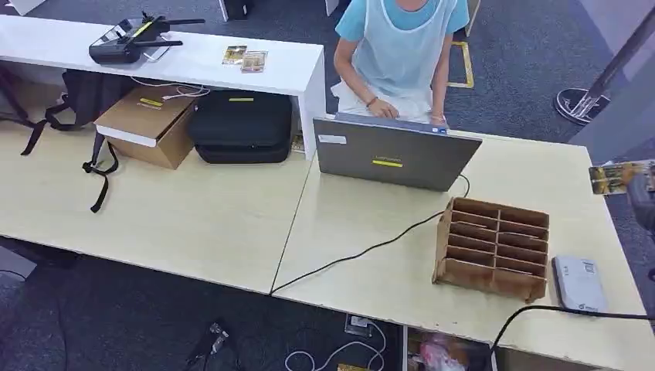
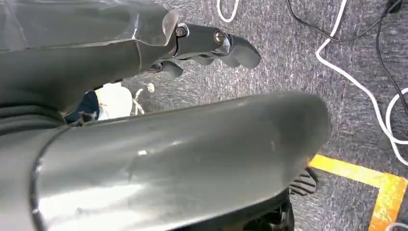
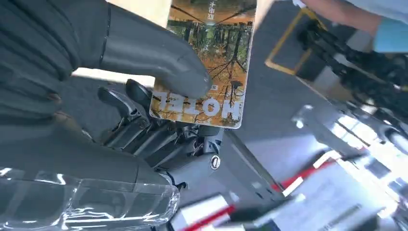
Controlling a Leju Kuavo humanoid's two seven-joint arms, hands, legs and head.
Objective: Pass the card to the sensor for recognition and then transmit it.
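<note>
Fingers (image 3: 144, 130) of my right hand (image 3: 120, 96) pinch the card (image 3: 211, 62) in the right wrist view: the thick thumb presses on its printed face near the word HOTEL, the darker fingers lie behind its lower edge, and most of the card sticks out past them. Beyond it I see dark carpet, a yellow floor marking and a person's arm.

From the head view, I see the right hand (image 1: 641, 193) at the picture's right edge, holding the card (image 1: 614, 178) up in the air just off the far right end of the worktop (image 1: 232, 224). On the worktop stand a grey laptop (image 1: 394, 154), a brown cardboard rack (image 1: 490, 247) of slots, and just beside that a small white sensor box (image 1: 578, 284) with a black cable. A person in a light blue top (image 1: 402, 46) sits behind the laptop.

From the left wrist view, my left hand (image 2: 211, 48) hangs over grey carpet with white cables; its fingers (image 2: 240, 50) curl slightly apart and hold nothing.
</note>
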